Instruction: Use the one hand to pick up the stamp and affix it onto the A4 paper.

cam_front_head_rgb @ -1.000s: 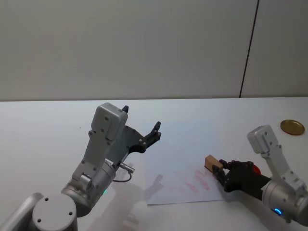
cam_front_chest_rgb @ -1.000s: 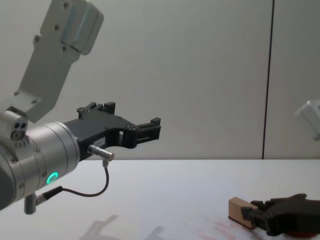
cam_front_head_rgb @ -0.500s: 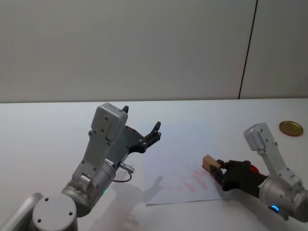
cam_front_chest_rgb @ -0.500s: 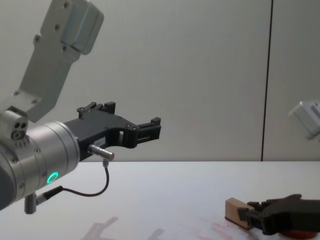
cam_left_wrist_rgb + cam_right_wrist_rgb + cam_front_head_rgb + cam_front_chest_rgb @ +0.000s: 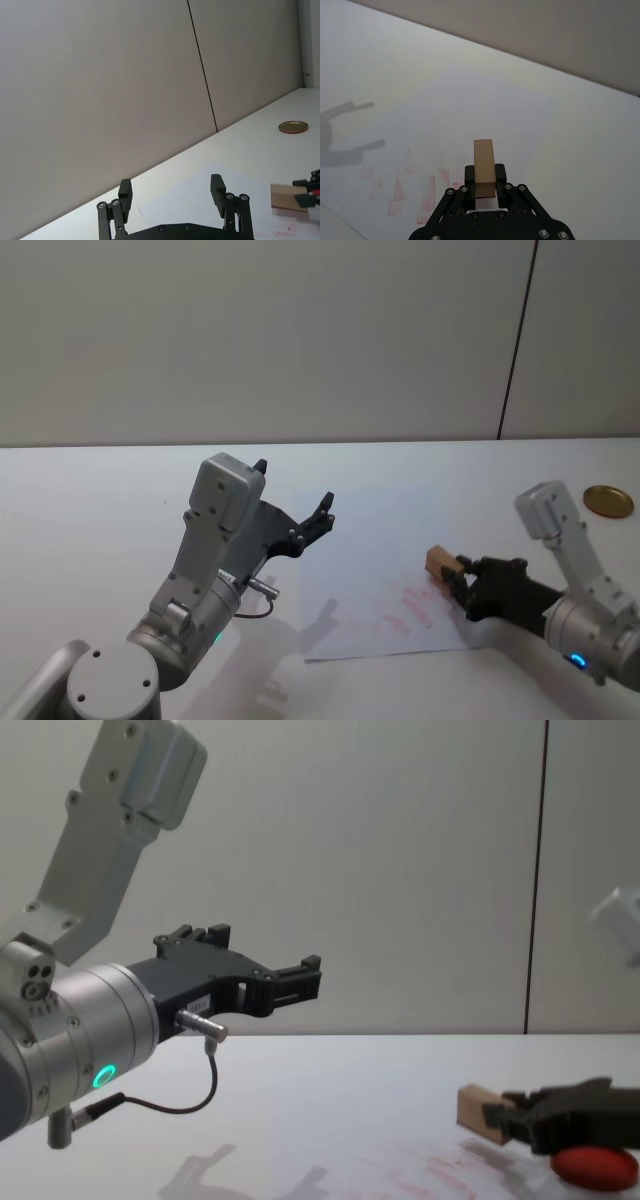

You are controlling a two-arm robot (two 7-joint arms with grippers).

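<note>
1. Holds the left gripper [image 5: 294, 486] raised above the counter [image 5: 100, 500], level, pointing forward, fingers spread, empty.
2. Stretches the right gripper [image 5: 456, 574] low and near-level from the right, clenched on the stamp [image 5: 438, 560].
3. Carries the stamp jutting ahead of the fingertips, just above the A4 paper [image 5: 365, 540] with its red smudges.
4. Shows a red disc [image 5: 595, 1167] on the counter beneath the right gripper's body.

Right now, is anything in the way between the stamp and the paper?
No, nothing visible. The right gripper holds the stamp above the A4 paper, red marks beneath. The left gripper hangs aside, open.
</note>
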